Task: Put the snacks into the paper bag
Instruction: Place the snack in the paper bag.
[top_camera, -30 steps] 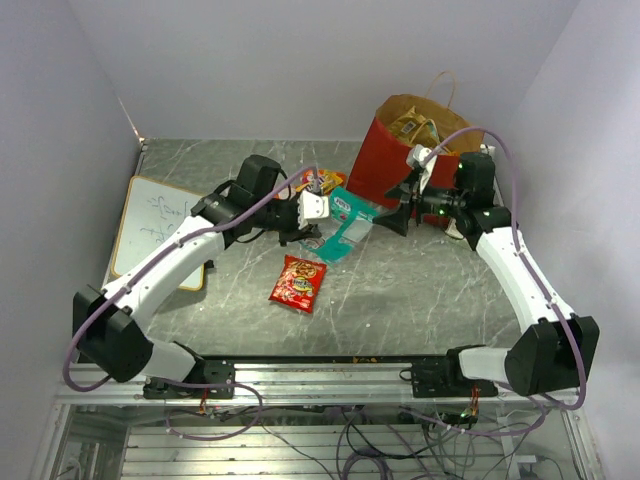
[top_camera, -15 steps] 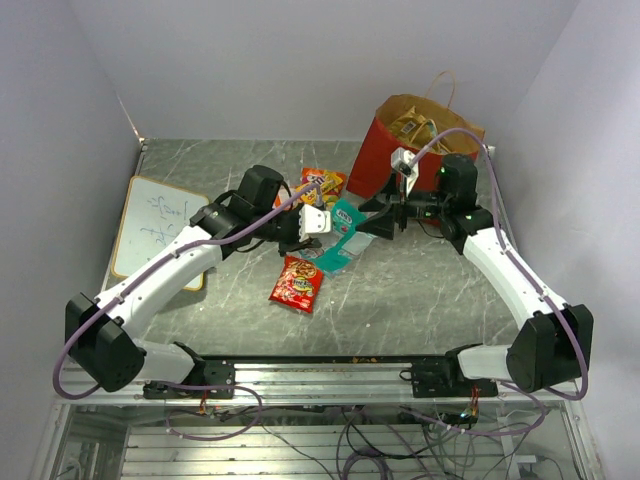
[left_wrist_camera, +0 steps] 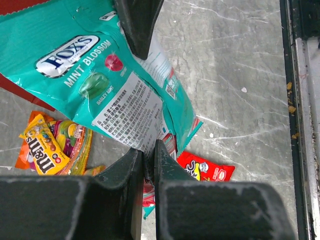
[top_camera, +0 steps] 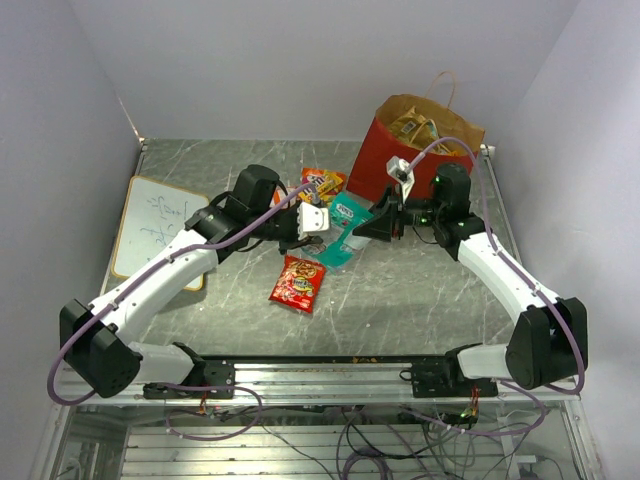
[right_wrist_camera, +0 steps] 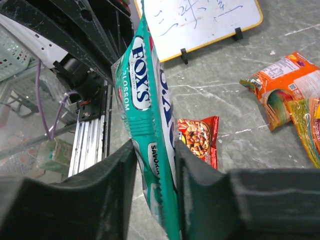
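Note:
A teal Fox's mint pack (top_camera: 345,225) hangs above the table between both arms. My left gripper (top_camera: 318,222) is shut on its lower edge, and the label end sits pinched between the jaws (left_wrist_camera: 149,155). My right gripper (top_camera: 372,228) has come in from the other side. Its fingers press both faces of the pack (right_wrist_camera: 147,100) at the crimped end (right_wrist_camera: 155,150). The red paper bag (top_camera: 385,160) stands at the back right, open, with packets inside. A small red snack packet (top_camera: 298,282) lies on the table below the pack. Orange and yellow candy packs (top_camera: 322,183) lie behind.
A white board (top_camera: 160,225) with a tan rim lies at the left of the table. The yellow M&M's pack (left_wrist_camera: 45,147) and orange packs (right_wrist_camera: 285,85) sit close to the bag's base. The metal rail (top_camera: 320,365) runs along the near edge.
My right arm swung left from the paper bag to the teal pack, and its jaws narrowed around the pack's end. My left gripper kept its hold and lifted the pack slightly.

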Controlling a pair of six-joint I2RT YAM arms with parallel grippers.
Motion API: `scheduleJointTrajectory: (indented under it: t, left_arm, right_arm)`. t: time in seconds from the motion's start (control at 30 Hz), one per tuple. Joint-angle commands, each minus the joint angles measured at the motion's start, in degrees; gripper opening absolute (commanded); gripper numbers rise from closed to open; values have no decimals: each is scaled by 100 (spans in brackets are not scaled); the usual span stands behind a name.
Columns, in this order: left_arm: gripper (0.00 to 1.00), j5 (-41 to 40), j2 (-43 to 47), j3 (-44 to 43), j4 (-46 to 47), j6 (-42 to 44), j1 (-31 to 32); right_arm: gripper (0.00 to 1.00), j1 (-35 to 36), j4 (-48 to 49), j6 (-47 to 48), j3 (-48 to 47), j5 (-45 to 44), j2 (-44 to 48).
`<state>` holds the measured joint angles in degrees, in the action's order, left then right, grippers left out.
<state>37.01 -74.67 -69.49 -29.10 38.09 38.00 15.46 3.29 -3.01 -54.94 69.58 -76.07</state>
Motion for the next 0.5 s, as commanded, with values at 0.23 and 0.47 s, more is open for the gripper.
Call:
scheduleJointTrajectory:
  t: [0.23,0.47]
  left_arm:
    - [38,-117,306,302,636,-164,40]
    - [74,-558,608,419,771,-369,-34]
  right_arm:
    - [0,-141,-530,724,-143,-254,498]
    - [0,-538,-1192,1104,-492,-648,1054]
